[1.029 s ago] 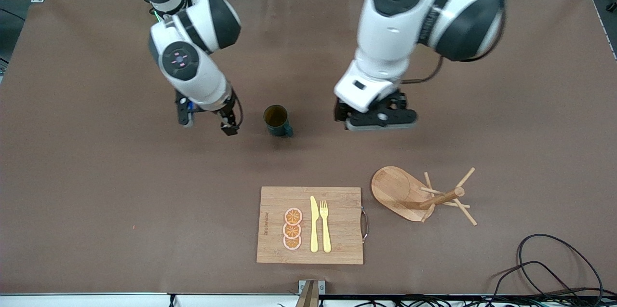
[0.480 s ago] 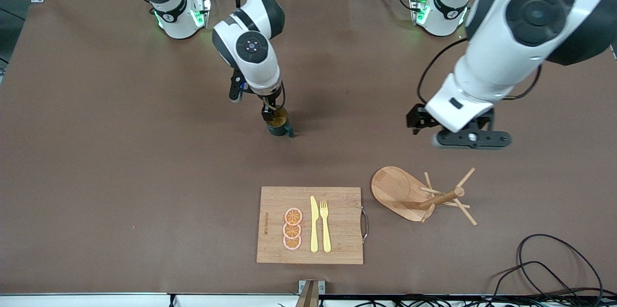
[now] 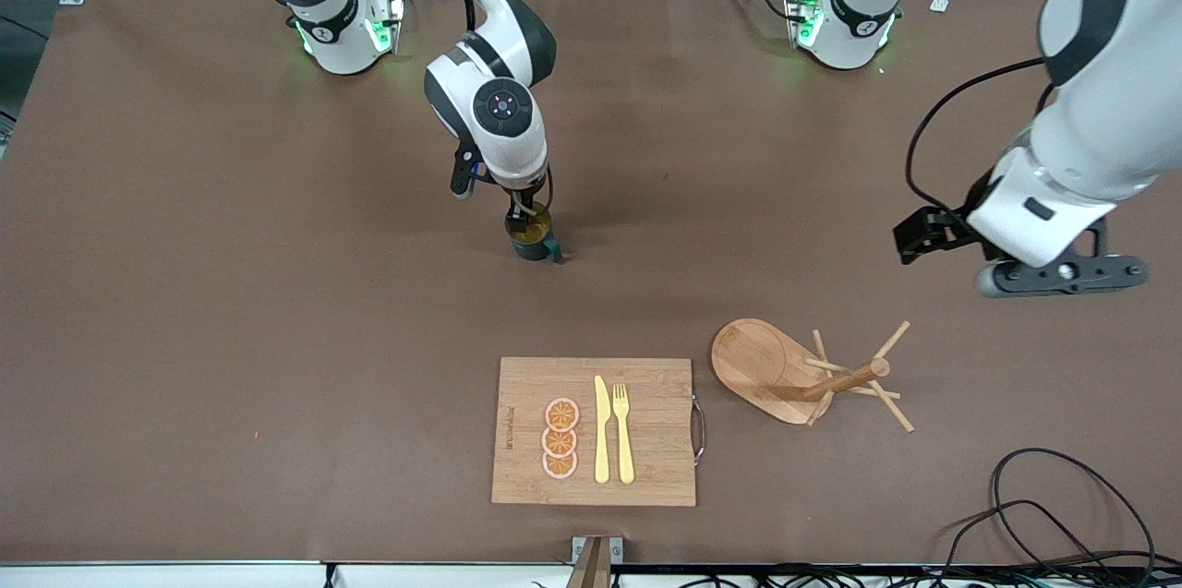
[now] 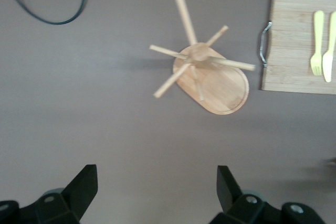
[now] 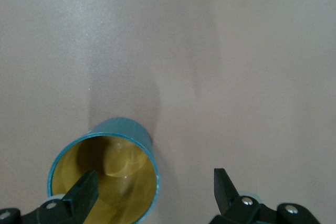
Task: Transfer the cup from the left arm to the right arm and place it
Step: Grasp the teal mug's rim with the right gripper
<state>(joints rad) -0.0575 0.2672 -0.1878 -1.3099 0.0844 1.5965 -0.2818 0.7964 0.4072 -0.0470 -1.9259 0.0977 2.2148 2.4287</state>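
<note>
The dark teal ribbed cup stands upright on the brown table mat, near its middle, with its small handle turned toward the right of the front view. My right gripper is open right over it. In the right wrist view, one finger hangs over the cup's yellowish inside and the other is outside the rim, over bare mat. My right gripper holds nothing. My left gripper is open and empty, up over the mat at the left arm's end of the table.
A wooden peg stand lies nearer the front camera than the cup, and shows in the left wrist view. Beside it is a cutting board with a yellow knife, fork and orange slices. Black cables lie at the front corner.
My right gripper moved from beside the cup to over it and came down to just above its rim. My left arm swung away from the cup toward its own end of the table.
</note>
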